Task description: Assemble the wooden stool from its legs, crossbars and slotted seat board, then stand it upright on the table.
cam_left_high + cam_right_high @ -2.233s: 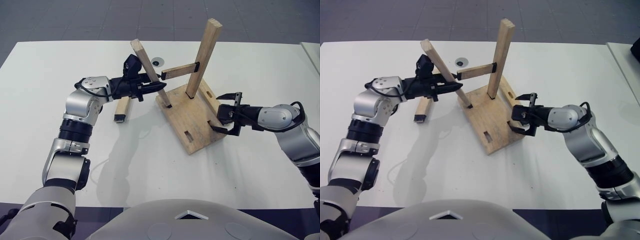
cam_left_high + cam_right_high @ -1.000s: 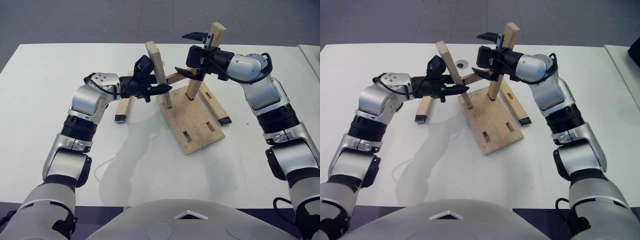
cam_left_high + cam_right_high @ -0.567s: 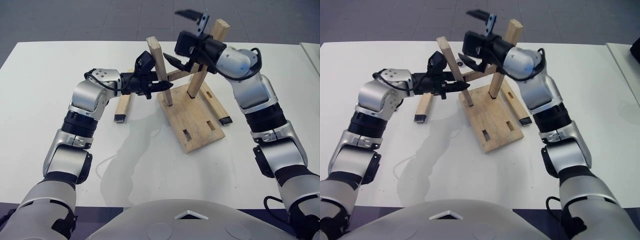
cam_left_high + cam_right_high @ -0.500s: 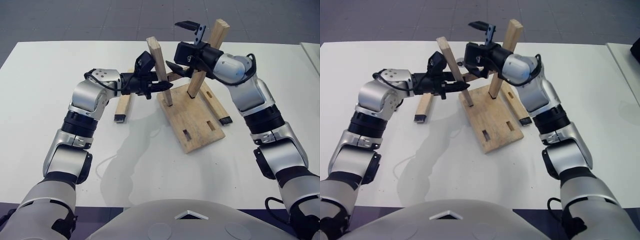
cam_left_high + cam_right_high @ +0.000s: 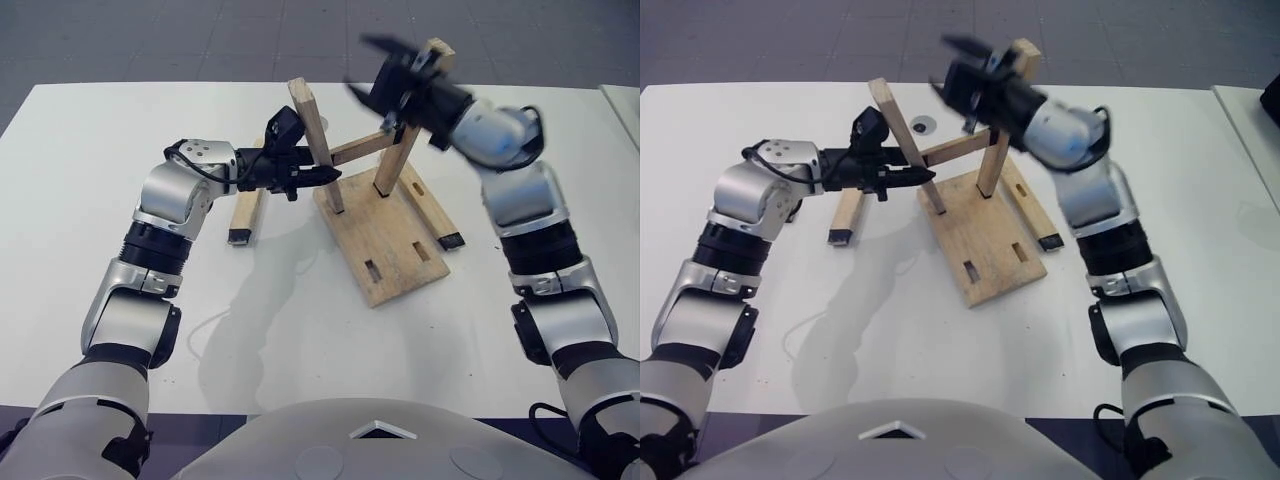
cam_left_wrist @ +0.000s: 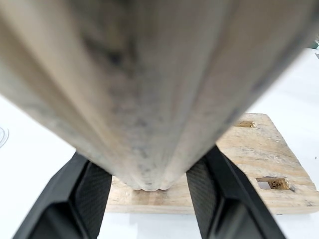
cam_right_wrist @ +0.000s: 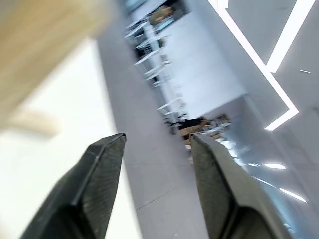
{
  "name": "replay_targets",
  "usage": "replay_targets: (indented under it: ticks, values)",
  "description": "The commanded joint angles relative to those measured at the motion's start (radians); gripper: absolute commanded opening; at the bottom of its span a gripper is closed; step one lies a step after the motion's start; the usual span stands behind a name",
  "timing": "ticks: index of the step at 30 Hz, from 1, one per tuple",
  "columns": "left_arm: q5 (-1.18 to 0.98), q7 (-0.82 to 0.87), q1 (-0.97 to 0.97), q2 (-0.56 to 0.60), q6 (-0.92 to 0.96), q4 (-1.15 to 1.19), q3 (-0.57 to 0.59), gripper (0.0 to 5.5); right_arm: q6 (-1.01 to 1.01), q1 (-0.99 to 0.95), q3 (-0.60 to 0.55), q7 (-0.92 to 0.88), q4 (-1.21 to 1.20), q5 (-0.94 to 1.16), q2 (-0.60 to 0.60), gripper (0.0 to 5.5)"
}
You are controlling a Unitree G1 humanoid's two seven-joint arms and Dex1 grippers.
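Note:
The slotted seat board [image 5: 380, 245] lies flat on the white table. Two wooden legs stand in it, a left leg [image 5: 312, 125] and a taller right leg [image 5: 408, 120], joined by a crossbar [image 5: 355, 150]. My left gripper [image 5: 322, 172] is shut on the left leg a little below the crossbar; its black fingers [image 6: 94, 191] clamp the leg's sides. My right gripper [image 5: 372, 68] hangs open in the air beside the top of the right leg, with nothing between its fingers [image 7: 102, 186].
One loose leg [image 5: 245, 212] lies on the table left of the board. Another, with a black end, [image 5: 432, 212] lies along the board's right side. A small round disc [image 5: 923, 125] sits behind the stool. Free table spreads in front and to both sides.
My right gripper left the board's right edge, rose to the crossbar, then swung up beside the top of the right leg. The left leg now stands more upright in my left gripper.

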Motion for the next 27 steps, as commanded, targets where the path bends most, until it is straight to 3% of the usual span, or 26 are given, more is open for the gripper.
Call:
replay_targets:
  ticks: [1,8,11,16,19,22,24,27]
  values:
    - [0.157,0.030,0.223,0.099,0.135,0.092,-0.135,2.03,0.056,-0.128,-0.159,-0.041,0.087,0.016,-0.125,1.51]
    - [0.144,0.026,0.225,0.116,0.106,0.080,-0.128,2.03,-0.104,-0.090,-0.161,-0.077,0.632,-0.037,-0.278,0.38]
    - [0.138,0.030,0.227,0.113,0.101,0.065,-0.128,2.03,-0.183,-0.101,-0.147,-0.105,0.864,-0.049,-0.275,0.00]
    - [0.137,0.023,0.224,0.116,0.093,0.053,-0.137,2.03,-0.272,-0.167,-0.113,-0.120,1.070,-0.058,-0.189,0.00]
    - [0.140,0.004,0.215,0.125,0.086,0.055,-0.147,2.03,-0.368,-0.149,-0.052,0.023,0.917,-0.005,-0.037,0.00]
    - [0.136,-0.015,0.220,0.136,0.081,0.039,-0.153,2.03,-0.330,-0.005,0.083,0.188,0.421,0.129,0.114,0.00]
    - [0.135,-0.016,0.216,0.134,0.087,0.035,-0.157,2.03,-0.244,0.089,0.137,0.229,0.139,0.188,0.139,0.00]
    - [0.132,-0.006,0.214,0.125,0.094,0.034,-0.153,2.03,-0.173,0.171,0.131,0.240,0.027,0.198,0.100,0.00]
